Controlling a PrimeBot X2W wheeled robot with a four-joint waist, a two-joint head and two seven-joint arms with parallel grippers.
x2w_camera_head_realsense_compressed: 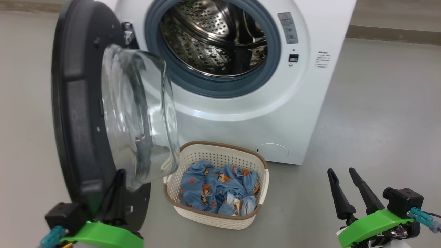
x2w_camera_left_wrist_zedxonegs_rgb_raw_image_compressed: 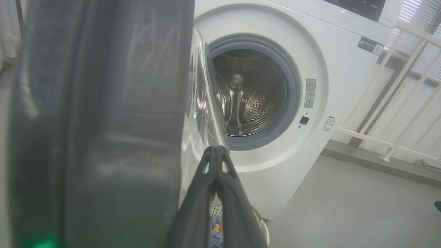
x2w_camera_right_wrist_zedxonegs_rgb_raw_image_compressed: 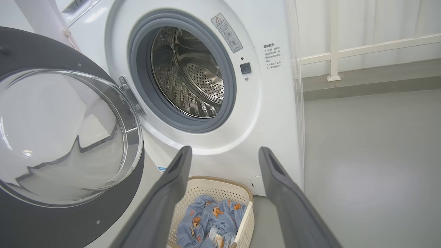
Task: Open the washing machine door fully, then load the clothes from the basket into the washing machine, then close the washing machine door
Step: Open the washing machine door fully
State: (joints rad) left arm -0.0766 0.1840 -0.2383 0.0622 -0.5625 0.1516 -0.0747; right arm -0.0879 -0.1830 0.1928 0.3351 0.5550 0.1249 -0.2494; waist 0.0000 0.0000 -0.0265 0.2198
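In the head view the washing machine door (x2w_camera_head_realsense_compressed: 74, 103) stands wide open at 9 o'clock of the frame, its glass bowl (x2w_camera_head_realsense_compressed: 137, 113) bulging toward 3 o'clock. The left gripper (x2w_camera_head_realsense_compressed: 119, 174) sits at 7 o'clock with its two dark fingers pressed together, tip to tip, and nothing held between them. They lie along the door's inner face, just beside the lower edge of the bowl, but it cannot be told whether they touch it.

The washing machine (x2w_camera_head_realsense_compressed: 296, 103) fills 12 o'clock, with its grey rubber ring (x2w_camera_head_realsense_compressed: 275, 51) around the steel drum (x2w_camera_head_realsense_compressed: 213, 38). The basket (x2w_camera_head_realsense_compressed: 210, 220) rests on the floor (x2w_camera_head_realsense_compressed: 379, 120) at 6 o'clock, near the front of the machine, with the clothes (x2w_camera_head_realsense_compressed: 220, 189) heaped inside it. From the left gripper the basket lies at 3 o'clock, just beside the door's lower rim.

The right gripper (x2w_camera_head_realsense_compressed: 341, 170) hangs at 5 o'clock, fingers spread apart and holding nothing. The basket lies at 9 o'clock from it, well apart. In the right wrist view the clothes show low between those two fingers, at 6 o'clock
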